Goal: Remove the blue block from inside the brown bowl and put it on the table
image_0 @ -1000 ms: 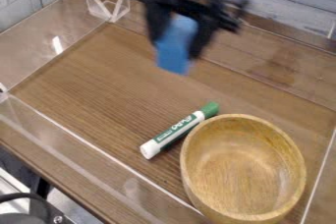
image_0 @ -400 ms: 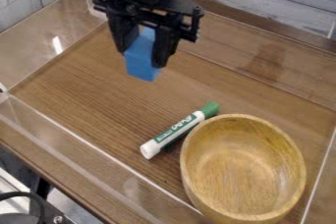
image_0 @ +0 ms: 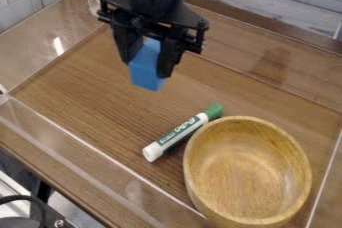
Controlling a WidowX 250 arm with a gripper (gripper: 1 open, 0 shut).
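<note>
Black jaws [image_0: 151,57] pointed straight down, clamped shut on the small matte bright-blue rectangular block [image_0: 148,65], which hung above bare brown wood-grain worktop [image_0: 80,92], well apart from the empty round light-brown wooden bowl [image_0: 249,178]; best to lower until it seats before releasing.

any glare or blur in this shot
Camera view: white glare streaks on the clear acrylic walls and a soft sheen on the table; the end effector and blue block look slightly soft, the marker and brown bowl sharper.
</note>
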